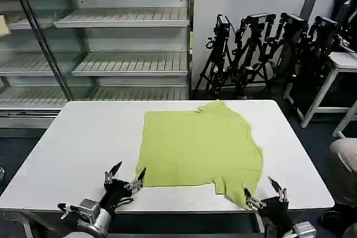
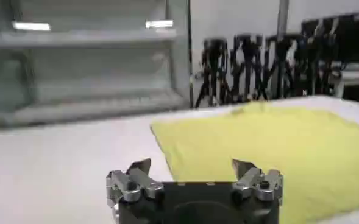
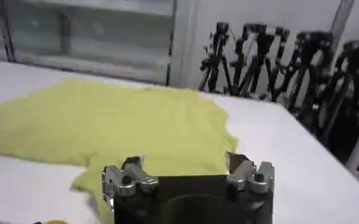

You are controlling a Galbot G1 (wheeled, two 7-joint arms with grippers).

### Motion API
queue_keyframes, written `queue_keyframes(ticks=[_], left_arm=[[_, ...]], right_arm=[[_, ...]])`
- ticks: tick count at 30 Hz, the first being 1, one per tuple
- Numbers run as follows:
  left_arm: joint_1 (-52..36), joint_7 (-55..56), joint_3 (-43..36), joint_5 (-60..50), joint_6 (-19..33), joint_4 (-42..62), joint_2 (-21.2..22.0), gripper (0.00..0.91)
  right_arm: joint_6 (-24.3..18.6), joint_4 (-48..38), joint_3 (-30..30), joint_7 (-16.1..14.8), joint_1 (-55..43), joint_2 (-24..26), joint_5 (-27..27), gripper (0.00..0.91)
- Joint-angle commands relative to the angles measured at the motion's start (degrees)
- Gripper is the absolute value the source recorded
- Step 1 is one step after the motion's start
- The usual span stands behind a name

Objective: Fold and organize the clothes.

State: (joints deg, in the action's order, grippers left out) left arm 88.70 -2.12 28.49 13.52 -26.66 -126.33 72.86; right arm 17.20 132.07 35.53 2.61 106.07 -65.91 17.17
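The clothes (image 1: 198, 146) are one plain lime T-shirt lying flat on the white table (image 1: 78, 143), spread out unfolded with its hem to the left, with a sleeve flap hanging toward the front right corner. My left gripper (image 1: 127, 175) hovers open at the shirt's front left corner, nothing between its fingers. My right gripper (image 1: 260, 191) stands open at the front right flap, holding nothing. In the left wrist view the gripper (image 2: 192, 165) faces the clothes (image 2: 277, 146) and its near left edge. In the right wrist view the gripper (image 3: 182, 161) sits just above the clothes (image 3: 124, 122).
Empty metal shelves (image 1: 122, 37) stand behind the table. A row of black tripods (image 1: 262, 48) lines the back right wall. A second white table (image 1: 340, 65) stands at far right. A person's knee (image 1: 343, 168) shows at the right edge.
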Motion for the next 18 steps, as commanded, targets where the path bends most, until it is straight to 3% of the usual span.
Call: queue_keyframes(ticks=[1, 18], left_arm=[[1.6, 1.4, -0.5, 2.2, -6.4, -1.7, -0.2, 0.907], [0.6, 2.9, -0.5, 3.9, -6.5, 0.6, 0.5, 0.907]], right_arm=[[1.1, 1.2, -1.2, 1.1, 2.7, -0.2, 0.7, 0.907], [4.3, 0.3, -2.7, 3.6, -0.5, 1.0, 3.2, 0.907]])
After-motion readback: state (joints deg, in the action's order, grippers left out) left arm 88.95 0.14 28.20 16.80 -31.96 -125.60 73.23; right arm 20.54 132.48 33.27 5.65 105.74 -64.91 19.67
